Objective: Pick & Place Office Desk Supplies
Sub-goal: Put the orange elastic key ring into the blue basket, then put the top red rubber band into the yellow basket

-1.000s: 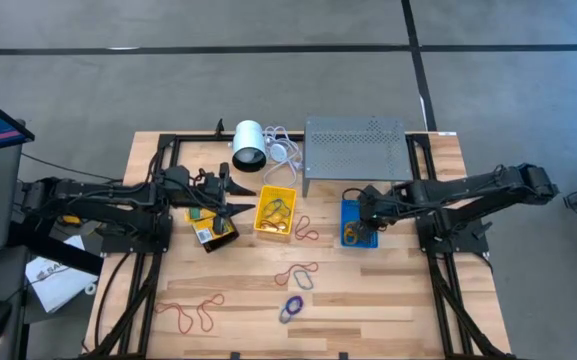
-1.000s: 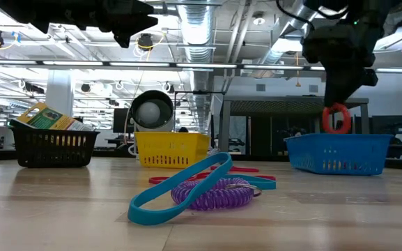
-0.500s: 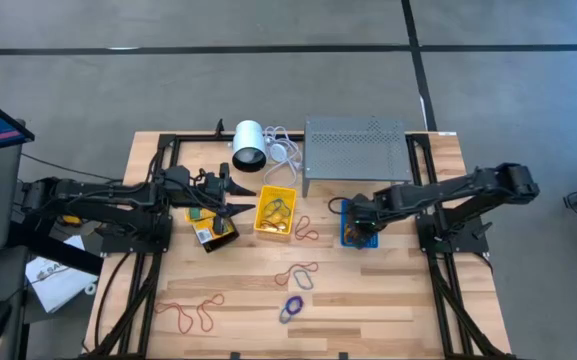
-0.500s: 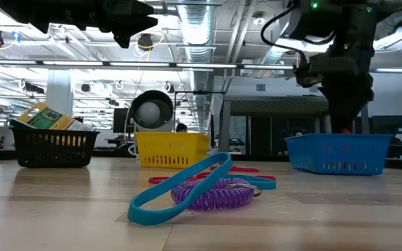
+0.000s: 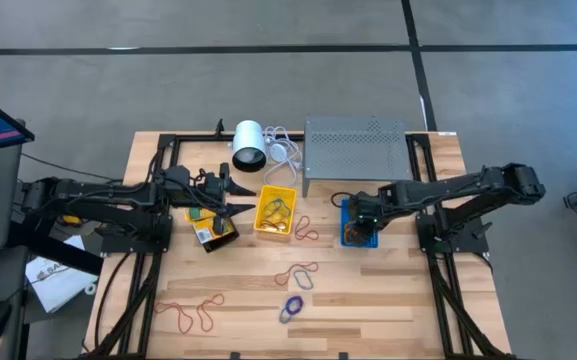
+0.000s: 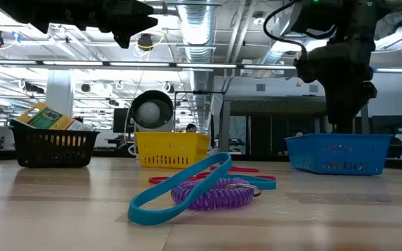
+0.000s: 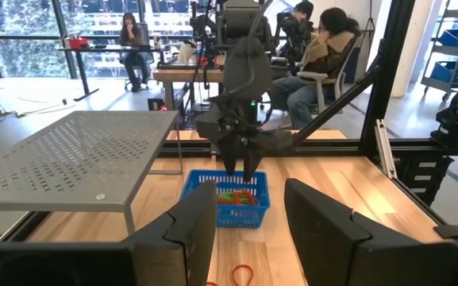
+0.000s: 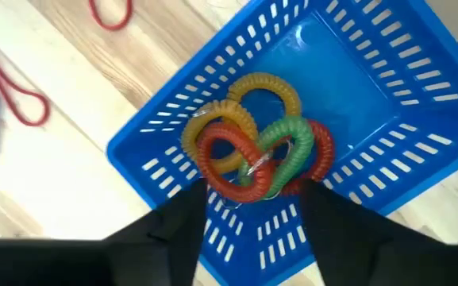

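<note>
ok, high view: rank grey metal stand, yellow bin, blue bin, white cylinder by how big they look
1. Grey metal stand, clearly largest.
2. Yellow bin.
3. Blue bin, partly hidden under the right gripper, so its place against the yellow bin is unsure.
4. White cylinder, smallest, though close to the bins.

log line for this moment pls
right claw: open over blue bin | coils: in bin | left claw: open, idle

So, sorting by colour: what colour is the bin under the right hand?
Blue bin, clearest in the right wrist view.
</note>
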You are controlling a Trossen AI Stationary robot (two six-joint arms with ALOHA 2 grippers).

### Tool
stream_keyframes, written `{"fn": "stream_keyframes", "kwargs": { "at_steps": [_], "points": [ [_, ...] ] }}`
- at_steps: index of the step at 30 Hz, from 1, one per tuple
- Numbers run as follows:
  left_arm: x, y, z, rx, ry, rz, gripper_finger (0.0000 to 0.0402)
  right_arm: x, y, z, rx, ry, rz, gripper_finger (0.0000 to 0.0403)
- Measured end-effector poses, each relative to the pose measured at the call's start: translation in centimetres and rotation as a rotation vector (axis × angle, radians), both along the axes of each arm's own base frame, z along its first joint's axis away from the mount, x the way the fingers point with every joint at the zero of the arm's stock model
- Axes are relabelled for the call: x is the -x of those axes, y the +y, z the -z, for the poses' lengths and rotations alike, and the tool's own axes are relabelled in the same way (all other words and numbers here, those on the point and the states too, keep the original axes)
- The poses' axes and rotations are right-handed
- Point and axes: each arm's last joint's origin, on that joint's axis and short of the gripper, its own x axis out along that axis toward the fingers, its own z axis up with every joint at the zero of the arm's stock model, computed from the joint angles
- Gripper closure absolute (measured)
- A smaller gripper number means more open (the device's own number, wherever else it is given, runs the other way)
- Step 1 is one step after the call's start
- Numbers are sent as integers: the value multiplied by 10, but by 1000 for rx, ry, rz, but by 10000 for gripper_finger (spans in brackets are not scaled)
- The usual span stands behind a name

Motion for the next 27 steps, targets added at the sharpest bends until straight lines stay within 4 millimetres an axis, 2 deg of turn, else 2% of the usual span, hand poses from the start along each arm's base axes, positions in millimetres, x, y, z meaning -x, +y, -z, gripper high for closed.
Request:
{"fn": "stream_keyframes", "kwargs": {
  "at_steps": [3, 7, 11, 15, 20, 27],
  "points": [
    [0, 0, 0, 1, 1, 0, 257, 3, 0, -6, 3, -31, 6, 189],
    [0, 0, 2, 48, 22, -3, 257, 5, 3, -23, 18, -124, -25, 186],
    [0, 0, 5, 98, 53, -6, 257, -4, 7, -43, 44, -263, -120, 197],
    [1, 0, 8, 176, 85, -15, 257, -19, 7, -55, 97, -332, -238, 216],
    [1, 0, 12, 248, 122, -26, 257, -45, 5, -55, 164, -311, -376, 242],
    [1, 0, 13, 246, 133, -26, 257, -88, 2, -31, 194, -194, -488, 265]
  ]
}}
